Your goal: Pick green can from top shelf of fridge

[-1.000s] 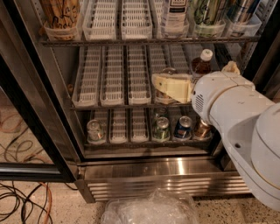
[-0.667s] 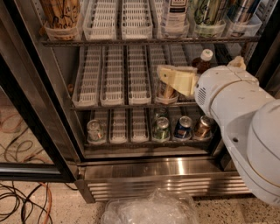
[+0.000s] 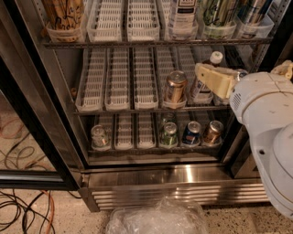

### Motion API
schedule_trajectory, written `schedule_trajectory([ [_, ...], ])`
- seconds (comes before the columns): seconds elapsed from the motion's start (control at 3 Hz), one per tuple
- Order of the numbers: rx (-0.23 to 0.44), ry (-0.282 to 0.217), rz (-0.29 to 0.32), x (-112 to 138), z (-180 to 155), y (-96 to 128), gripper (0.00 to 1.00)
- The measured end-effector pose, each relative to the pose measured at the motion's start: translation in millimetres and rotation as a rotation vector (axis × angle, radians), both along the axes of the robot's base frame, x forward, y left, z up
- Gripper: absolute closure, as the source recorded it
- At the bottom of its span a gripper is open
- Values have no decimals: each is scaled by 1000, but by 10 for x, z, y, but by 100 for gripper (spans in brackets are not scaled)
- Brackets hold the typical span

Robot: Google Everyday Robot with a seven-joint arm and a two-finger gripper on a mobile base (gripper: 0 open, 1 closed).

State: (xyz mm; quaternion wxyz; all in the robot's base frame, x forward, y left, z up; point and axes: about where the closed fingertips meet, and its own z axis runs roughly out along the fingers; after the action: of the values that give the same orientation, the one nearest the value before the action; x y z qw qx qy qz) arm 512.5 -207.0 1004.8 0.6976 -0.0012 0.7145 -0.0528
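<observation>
The tool [image 3: 201, 73] hovers by the middle rack [image 3: 137, 109]; it is fully open. The green can [image 3: 219, 11] stands above

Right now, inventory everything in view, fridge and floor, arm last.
fridge: one, steel base
green can: one, pale green, top shelf, right
bottle: one, clear, top shelf, beside green can
tan container: one, top shelf, far left
silver-blue can: one, top shelf, far right
copper cans: two, middle shelf centre; bottom shelf right
capped bottle: one, white cap, middle shelf, partly behind gripper
dark green can, blue can: one each, bottom shelf
pale can: one, bottom shelf left
plastic bag: one, clear, floor
cables: several, floor left
gripper: one, beige, at middle shelf right
arm: one, white, right edge
</observation>
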Motion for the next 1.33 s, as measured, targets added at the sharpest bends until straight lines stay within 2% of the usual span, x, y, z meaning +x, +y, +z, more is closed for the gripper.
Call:
schedule_trajectory([
  [0.33,-23,-15,-11,-27,-11,-80,0],
  [0.67,-66,-57,10,57,147,38,0],
  [1.33,-59,-69,18,49,152,76,0],
])
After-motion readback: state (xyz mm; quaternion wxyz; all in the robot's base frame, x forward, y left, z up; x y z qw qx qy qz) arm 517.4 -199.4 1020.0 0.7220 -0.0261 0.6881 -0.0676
